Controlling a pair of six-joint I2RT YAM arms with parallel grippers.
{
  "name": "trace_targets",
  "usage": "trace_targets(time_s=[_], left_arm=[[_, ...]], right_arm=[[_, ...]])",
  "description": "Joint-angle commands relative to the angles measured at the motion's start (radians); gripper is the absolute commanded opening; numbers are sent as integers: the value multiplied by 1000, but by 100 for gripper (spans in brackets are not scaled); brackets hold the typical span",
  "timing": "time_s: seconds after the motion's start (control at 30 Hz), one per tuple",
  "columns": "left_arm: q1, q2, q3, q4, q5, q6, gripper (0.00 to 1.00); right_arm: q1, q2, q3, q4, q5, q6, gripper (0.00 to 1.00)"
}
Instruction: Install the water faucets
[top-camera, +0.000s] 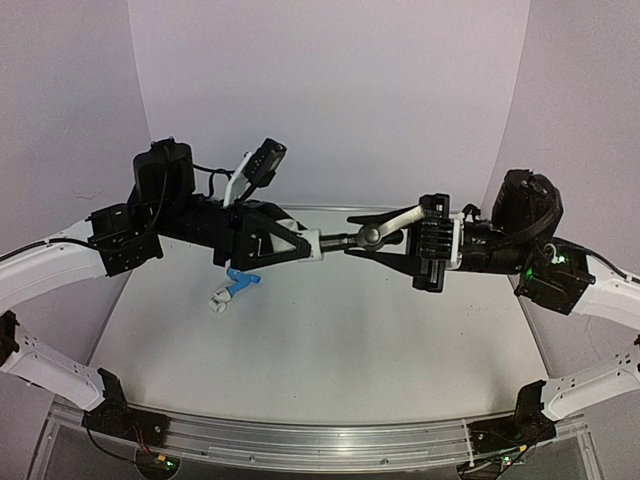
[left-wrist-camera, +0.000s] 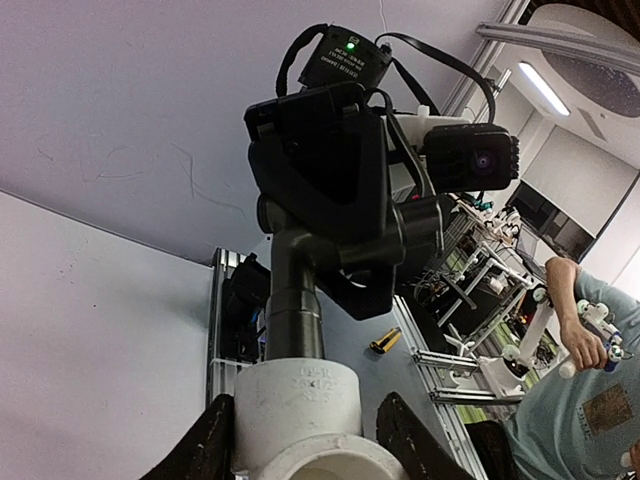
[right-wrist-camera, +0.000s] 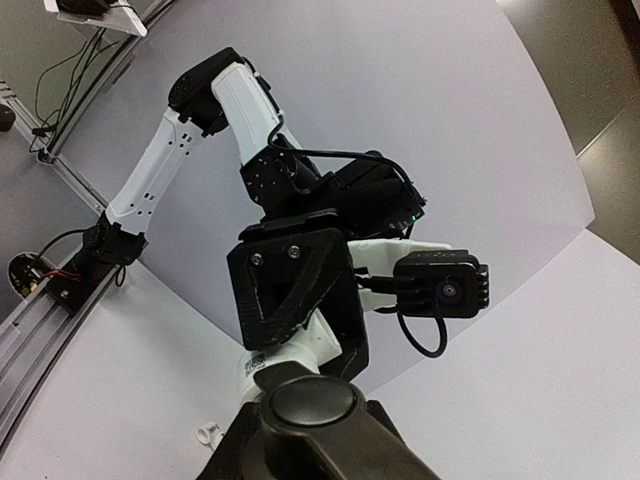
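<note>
The dark silvery-grey metal faucet (top-camera: 372, 236) hangs in mid-air above the table, lever handle up, with my right gripper (top-camera: 352, 236) shut on its body. Its stem (left-wrist-camera: 295, 300) enters a white pipe fitting (left-wrist-camera: 300, 400) around which my left gripper (left-wrist-camera: 305, 440) has closed; both arms meet nose to nose. In the right wrist view the faucet's round dark cap (right-wrist-camera: 305, 400) fills the bottom, with the white fitting (right-wrist-camera: 315, 345) and the left gripper's black fingers (right-wrist-camera: 290, 290) behind it. The light blue faucet (top-camera: 243, 283) lies on the table under the left arm.
A small white fitting (top-camera: 220, 298) lies against the blue faucet on the white table (top-camera: 330, 340). An aluminium rail (top-camera: 320, 440) runs along the near edge between the arm bases. Purple walls enclose the back and sides.
</note>
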Motion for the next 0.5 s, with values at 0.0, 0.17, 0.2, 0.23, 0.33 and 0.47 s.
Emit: trace_targets(time_s=[0.0,0.17,0.2,0.23,0.33,0.47], left_arm=[[-9,-24,49,19,6,47,44],[-22,-60,44,-17,-58,150,43],[-24,-66,45,-24,-74,166,42],[-26,-72,45,-53,-90,187,42],[-31,-93,40,-82,-141,232,42],[-35,-125,31,-98,-193,278,43]], right_arm=[[-2,11,93,47,54,150,0],[-3,36,135,29,110,405,0],[-3,38,139,19,118,451,0],[-3,41,142,8,125,491,0],[-2,50,161,-30,140,589,0],[-3,58,180,-62,147,692,0]])
